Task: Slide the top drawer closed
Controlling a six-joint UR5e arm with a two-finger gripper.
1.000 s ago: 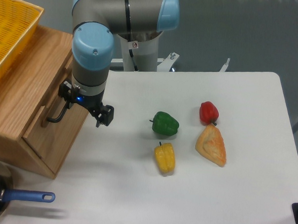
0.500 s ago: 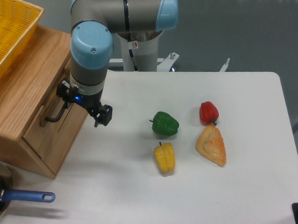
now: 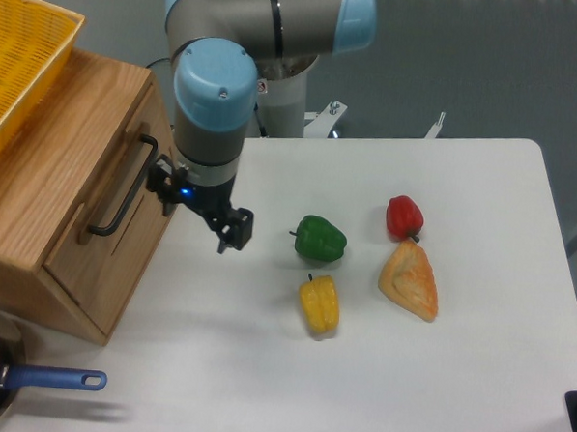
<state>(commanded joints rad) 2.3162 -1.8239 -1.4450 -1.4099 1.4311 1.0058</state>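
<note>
The top drawer [image 3: 77,181] is a light-oak panel on the slanted front of the wooden chest at the left. Its front sits flush with the chest. Its long black bar handle [image 3: 122,188] is in full view. My gripper [image 3: 201,208] hangs just to the right of the chest, above the white table. It is apart from the handle. Its jaws stand open with nothing between them. Both black fingertips point down towards the table.
A yellow mesh basket [image 3: 21,57] sits on top of the chest. A green pepper [image 3: 321,238], a yellow pepper [image 3: 320,305], a red pepper [image 3: 404,216] and a pastry wedge [image 3: 411,279] lie mid-table. A pan with a blue handle [image 3: 52,379] is at the front left.
The gripper has moved right, away from the drawer handle. The handle, earlier partly covered by the gripper, now shows whole. The drawer front sits further in against the chest.
</note>
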